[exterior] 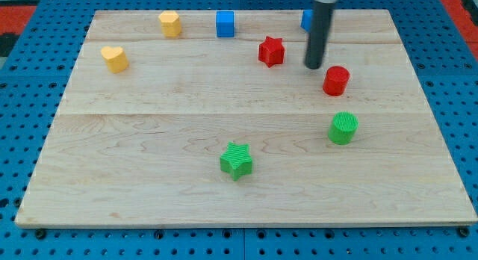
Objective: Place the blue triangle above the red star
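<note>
Eight small blocks sit on the pale wooden tabletop [149, 133], and my tip [314, 67] rests among those at the view's upper right. The arm carries no pincer, only the dark rod, so nothing is clasped or let go; the rod simply stands on the wood.

The blue triangle [305, 19] is at the view's top edge, at about 12 o'clock from my tip and mostly hidden behind the rod, so only a sliver of blue shows and its shape cannot be made out here. The red star [272, 51] lies at roughly 10 o'clock from my tip, near it but apart. The blue block sits at about 1 o'clock from the star, so up and toward the view's right of it.

A red cylinder [336, 81] stands just beside my tip at 4 o'clock, with a narrow gap between them. A green cylinder [343, 128] lies at 6 o'clock from the red one.

A green star [237, 160] sits near the board's middle bottom, well apart from the rest. A blue cube [225, 24] is at 10 o'clock from the red star. A yellow block [170, 24], shape unclear, lies at 9 o'clock from the cube, and a yellow heart [114, 58] sits further toward the view's left, at 8 o'clock from that yellow block.
</note>
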